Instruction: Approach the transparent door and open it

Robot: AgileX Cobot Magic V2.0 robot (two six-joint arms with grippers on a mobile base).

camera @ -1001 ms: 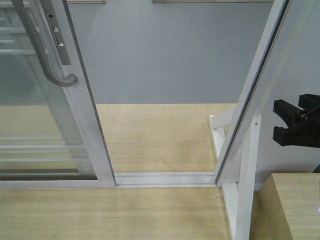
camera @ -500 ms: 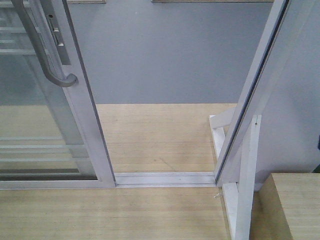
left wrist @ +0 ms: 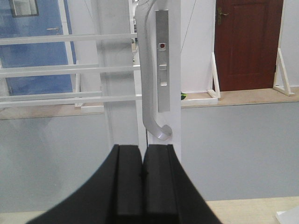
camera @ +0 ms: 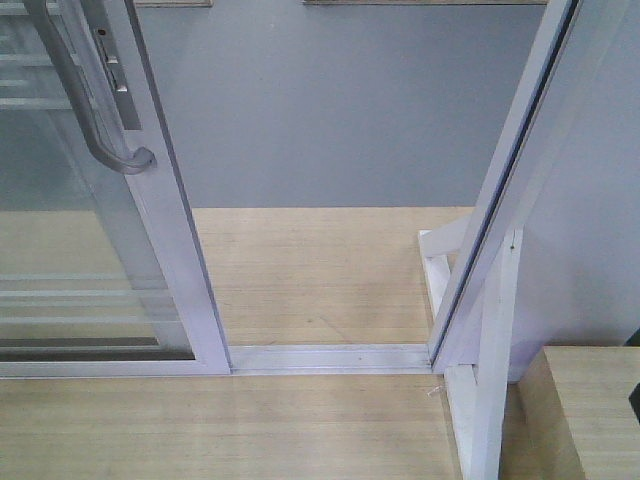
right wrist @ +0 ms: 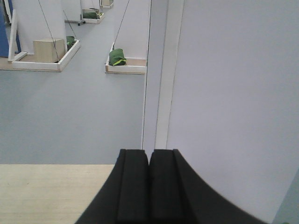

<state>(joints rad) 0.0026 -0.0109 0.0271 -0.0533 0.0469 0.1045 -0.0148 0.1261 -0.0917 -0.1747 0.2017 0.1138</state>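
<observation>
The transparent door [camera: 60,230] stands at the left of the front view, its white stile [camera: 175,260] slid away from the slanted post [camera: 505,200], so a wide gap lies between them. Its curved grey handle [camera: 95,120] hangs on that stile. In the left wrist view the handle [left wrist: 148,93] and lock plate [left wrist: 162,65] are straight ahead, just beyond my left gripper [left wrist: 142,148], which is shut on nothing. My right gripper [right wrist: 149,153] is also shut and empty, and faces a white frame post [right wrist: 161,70] and a plain white panel [right wrist: 233,93]. Only a bit of my right gripper shows in the front view.
A floor track [camera: 330,357] runs from the door's foot to the post. A wooden box [camera: 590,410] sits at the lower right beside a white brace [camera: 490,380]. Grey floor [camera: 330,100] lies beyond the opening. White-framed trays with green bags [right wrist: 119,58] stand far off.
My right gripper, seen at the right edge of the front view one second ago, has moved lower and now barely shows there. The door and handle have not moved.
</observation>
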